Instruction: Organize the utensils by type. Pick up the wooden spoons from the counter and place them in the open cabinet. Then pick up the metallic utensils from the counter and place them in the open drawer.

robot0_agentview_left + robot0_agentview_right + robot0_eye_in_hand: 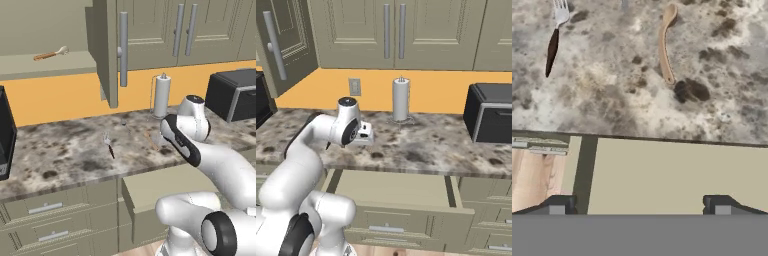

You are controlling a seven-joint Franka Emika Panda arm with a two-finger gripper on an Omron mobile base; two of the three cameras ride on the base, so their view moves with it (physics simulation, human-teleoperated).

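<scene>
Above the open drawer, spread jaws face the brown wooden spoon; reaching carelessly could nudge the fork instead.

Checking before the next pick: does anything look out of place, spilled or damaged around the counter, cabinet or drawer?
Nothing spilled or damaged. One wooden spoon already lies on the cabinet shelf. On the counter a second wooden spoon and the fork await sorting. The drawer stands open and bare.
</scene>
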